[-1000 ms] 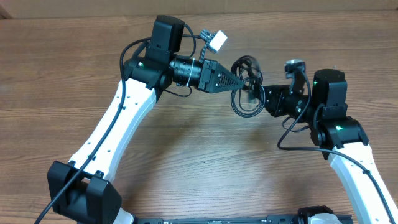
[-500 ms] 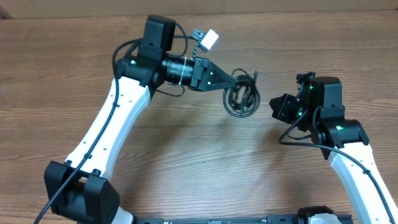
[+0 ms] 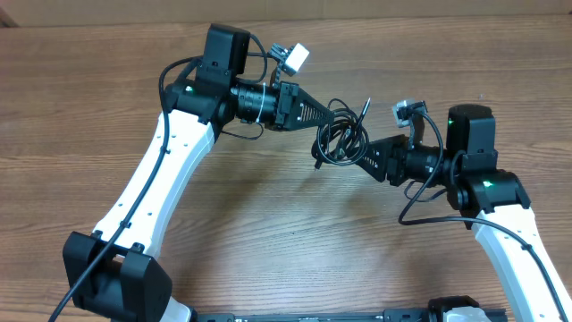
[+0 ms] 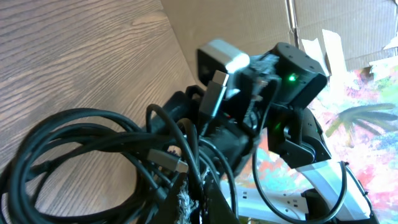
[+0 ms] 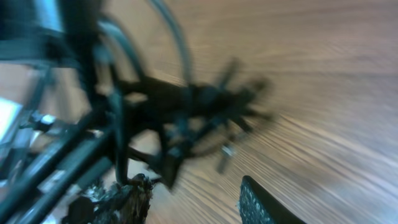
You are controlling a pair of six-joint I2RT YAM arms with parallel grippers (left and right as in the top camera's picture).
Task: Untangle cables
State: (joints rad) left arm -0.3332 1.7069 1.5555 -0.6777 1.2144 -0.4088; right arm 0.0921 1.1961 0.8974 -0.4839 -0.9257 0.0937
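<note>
The cables [image 3: 341,136] hang as a loose bundle of thin black loops above the wooden table [image 3: 268,233], between both arms. My left gripper [image 3: 328,116] is shut on the bundle's upper left side. In the left wrist view the loops [image 4: 81,155] spread out in front of my left gripper [image 4: 200,202], and a silver-tipped plug [image 4: 171,163] shows among them. My right gripper [image 3: 359,159] reaches in from the right at the bundle's lower edge. The right wrist view is blurred. There my right gripper [image 5: 193,202] is open over bare wood, with the cables [image 5: 118,93] just beyond the left finger [image 5: 127,199].
A cardboard wall [image 3: 357,9] runs along the table's far edge. A white-faced camera sticks up from the left arm's wrist. The right arm's black body [image 4: 292,93] faces the left wrist camera from close by.
My right gripper let go, drew back to the right, then came back to the bundle with its jaws open. The left gripper shifted slightly left with the cables, and their loops hang looser.
</note>
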